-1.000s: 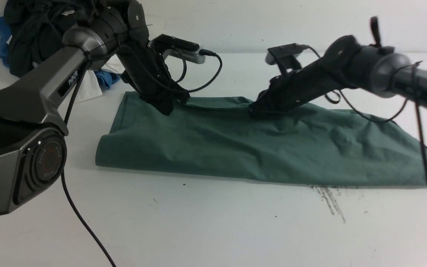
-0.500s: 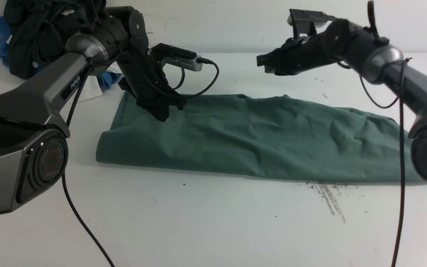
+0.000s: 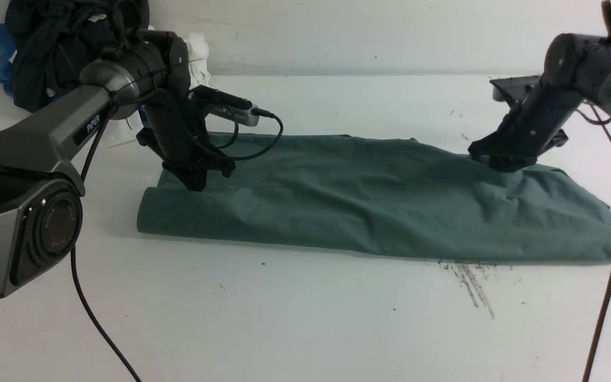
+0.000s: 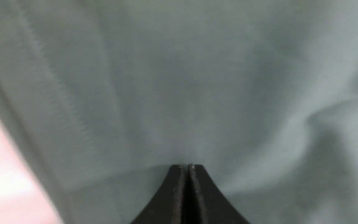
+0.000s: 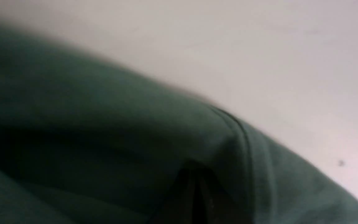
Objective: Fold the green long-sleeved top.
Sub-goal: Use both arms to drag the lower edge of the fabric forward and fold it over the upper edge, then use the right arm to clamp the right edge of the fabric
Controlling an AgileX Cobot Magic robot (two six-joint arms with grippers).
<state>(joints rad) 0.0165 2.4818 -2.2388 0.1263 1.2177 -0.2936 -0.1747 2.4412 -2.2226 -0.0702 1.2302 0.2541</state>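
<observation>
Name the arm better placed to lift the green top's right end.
Right. The right gripper is down at the far hem of the green top near that end; the left gripper sits on the opposite end.

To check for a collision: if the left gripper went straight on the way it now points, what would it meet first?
The green top, directly under the left gripper; it may be touching; depth is unclear.

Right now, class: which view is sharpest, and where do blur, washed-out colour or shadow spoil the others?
Front view: sharpest, evenly lit, with a soft shadow under the green top. Left wrist view: cloth washed pale and soft; only the shut left gripper looks crisp. Right wrist view: smeared and dark, fabric edge blurred against the pale table.
</observation>
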